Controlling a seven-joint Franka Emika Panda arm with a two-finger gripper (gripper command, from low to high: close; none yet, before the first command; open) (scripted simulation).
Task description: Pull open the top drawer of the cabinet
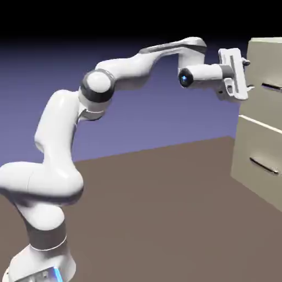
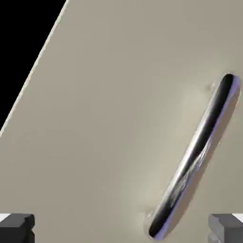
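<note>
matt beige top drawer point(image 2: 118, 118), glossy metal handle point(image 2: 199, 152)

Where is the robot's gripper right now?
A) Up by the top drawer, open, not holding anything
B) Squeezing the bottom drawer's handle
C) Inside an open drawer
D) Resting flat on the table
A: the gripper hangs open beside the top drawer, and in the hand view the handle lies ahead of the fingertips, ungrasped.

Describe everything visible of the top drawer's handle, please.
The top drawer's handle is a slim dark bar with a glossy, metal-like shine, fixed at both ends to the plain beige front of the top drawer. In the hand view it runs slanted, right of the middle. In the exterior view it is a thin dark line. Nothing touches it; the open gripper is short of it.
</note>
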